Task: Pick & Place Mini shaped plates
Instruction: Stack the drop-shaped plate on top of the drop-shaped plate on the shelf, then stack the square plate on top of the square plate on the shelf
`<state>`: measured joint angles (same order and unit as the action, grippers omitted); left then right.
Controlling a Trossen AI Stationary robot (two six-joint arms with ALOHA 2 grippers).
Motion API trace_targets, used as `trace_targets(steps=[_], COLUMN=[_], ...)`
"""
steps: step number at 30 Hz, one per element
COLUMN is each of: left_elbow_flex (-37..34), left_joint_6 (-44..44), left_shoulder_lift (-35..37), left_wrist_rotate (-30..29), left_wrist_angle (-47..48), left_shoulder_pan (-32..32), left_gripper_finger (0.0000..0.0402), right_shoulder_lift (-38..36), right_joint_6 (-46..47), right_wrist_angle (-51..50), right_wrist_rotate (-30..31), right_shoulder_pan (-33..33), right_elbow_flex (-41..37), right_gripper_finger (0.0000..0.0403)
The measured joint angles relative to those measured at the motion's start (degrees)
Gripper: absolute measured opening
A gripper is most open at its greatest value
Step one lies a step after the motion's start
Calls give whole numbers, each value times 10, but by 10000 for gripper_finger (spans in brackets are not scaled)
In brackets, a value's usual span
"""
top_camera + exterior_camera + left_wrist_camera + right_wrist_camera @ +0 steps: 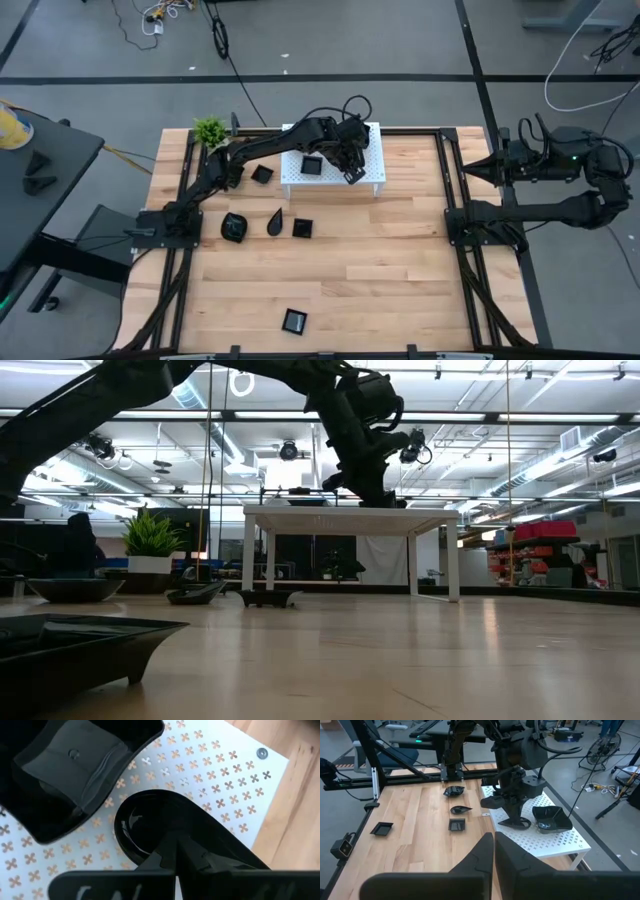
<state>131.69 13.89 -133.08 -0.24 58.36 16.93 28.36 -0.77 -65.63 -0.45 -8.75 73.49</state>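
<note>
The white perforated stand stands at the table's far middle. A square black plate rests on its top. My left gripper is over the stand, shut on a glossy teardrop plate beside the square one. Several more black plates lie on the table. My right gripper waits shut and holding nothing at the table's right edge. My left gripper pinches the teardrop plate's rim on the long side nearest the wrist, between its two fingers. The fingers come from above, slanting down toward the stand. The plate lies about level, low over the stand's top; whether it touches, I cannot tell.
A small green plant stands at the far left corner. Dark frame rails run along both sides of the table. Bare wood lies at the near right.
</note>
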Motion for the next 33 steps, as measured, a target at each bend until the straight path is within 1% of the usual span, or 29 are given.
trace_targets(steps=[5,11,13,20,24,30,33], left_elbow_flex=[0,0,10,31,32,33,33], left_joint_6=[19,19,19,-7,-11,-22,-30], left_shoulder_lift=[2,8,7,11,22,51,58], left_wrist_rotate=[14,5,3,-37,-44,-45,-34], left_wrist_angle=[14,20,30,27,29,65,107], left_shoulder_pan=[0,-1,-2,-2,-1,-16,-32], left_gripper_finger=[2,2,2,2,1,1,1], right_shoulder_lift=[0,0,0,0,0,0,0], right_joint_6=[0,0,0,0,0,0,0], right_wrist_angle=[0,0,0,0,0,0,0], right_wrist_rotate=[0,0,0,0,0,0,0], right_shoulder_pan=[0,0,0,0,0,0,0], right_elbow_flex=[0,0,0,0,0,0,0], right_gripper_finger=[20,20,20,20,20,20,20])
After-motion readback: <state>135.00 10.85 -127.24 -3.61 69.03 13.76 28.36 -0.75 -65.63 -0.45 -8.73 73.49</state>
